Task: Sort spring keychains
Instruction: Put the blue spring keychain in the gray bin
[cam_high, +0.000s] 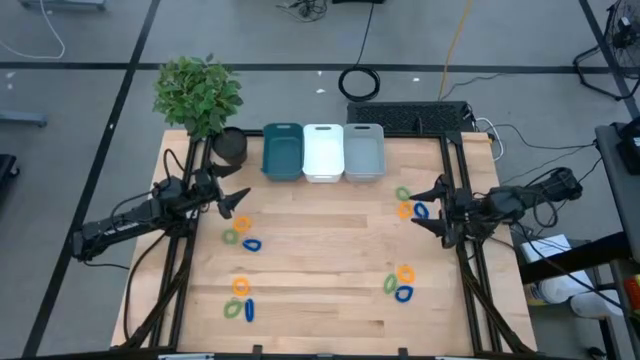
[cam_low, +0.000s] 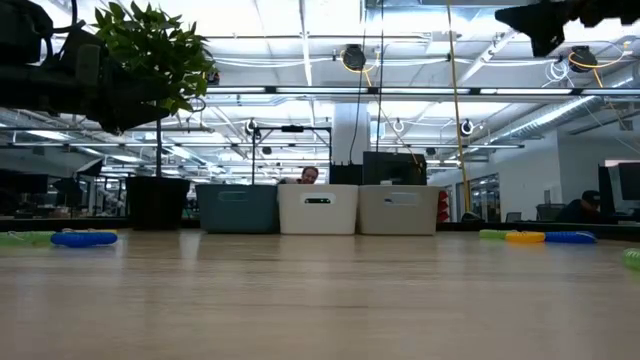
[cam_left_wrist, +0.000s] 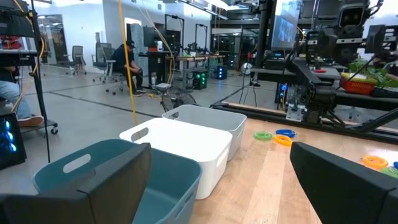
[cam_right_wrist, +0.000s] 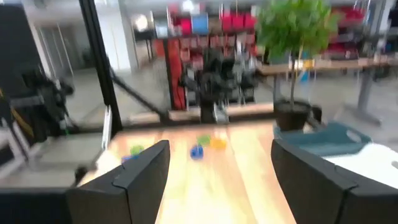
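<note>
My own two dark fingers (cam_left_wrist: 93, 180) fill the bottom of the left wrist view, spread wide apart with nothing between them, and just past them sit the teal bin (cam_left_wrist: 124, 174), the white bin (cam_left_wrist: 180, 140) and the grey bin (cam_left_wrist: 214, 118) in a row. From above, my left pincer (cam_high: 232, 200) hangs at the left of the frame over the wooden bench (cam_high: 320, 280), beside the potted plant (cam_high: 198, 95) in the upper left. My right pincer (cam_high: 440, 205) waits at the right of the frame, its fingers also apart and holding nothing. The spring keychains all lie loose on the bench in four small clusters, each with orange, green and blue coils: one just right of my left pincer (cam_high: 240, 235), one at the lower left (cam_high: 240, 300), one just left of my right pincer (cam_high: 410, 205), and one at the lower right (cam_high: 400, 283). The three bins stand side by side at the top centre of the frame. A black cable coil (cam_high: 360, 83) lies on the floor beyond the bench.
</note>
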